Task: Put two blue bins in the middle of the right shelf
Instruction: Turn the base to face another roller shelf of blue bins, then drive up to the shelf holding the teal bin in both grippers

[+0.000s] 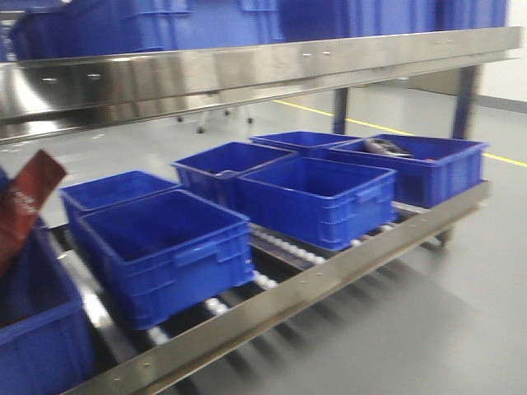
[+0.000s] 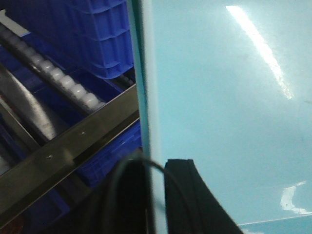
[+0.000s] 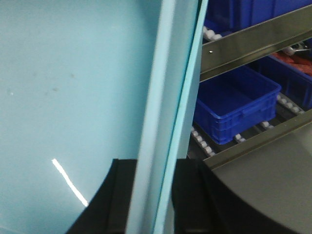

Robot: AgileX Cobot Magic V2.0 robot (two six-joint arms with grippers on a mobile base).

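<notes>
A pale sky-blue bin (image 2: pixel 229 107) fills the left wrist view, and its smooth inside (image 3: pixel 63 87) fills the right wrist view. My left gripper (image 2: pixel 157 195) is shut on its left wall, one black finger (image 2: pixel 187 200) inside. My right gripper (image 3: pixel 153 195) is shut on its thick rim (image 3: pixel 168 97), with a finger on each side. A thin teal line runs along that rim; whether a second bin is nested there I cannot tell. The right shelf middle shows as a broad steel rail (image 1: pixel 247 70) high in the front view, also seen as a rail (image 3: pixel 248 36) past the bin. Neither gripper nor bin appears in the front view.
Dark royal-blue bins (image 1: pixel 165 247) (image 1: pixel 317 197) sit on the roller tracks (image 1: pixel 280 247) of the lower level, behind its steel front rail (image 1: pixel 329 276). More dark blue bins (image 1: pixel 206 25) stand on the upper level. Grey floor (image 1: pixel 428 329) lies to the right.
</notes>
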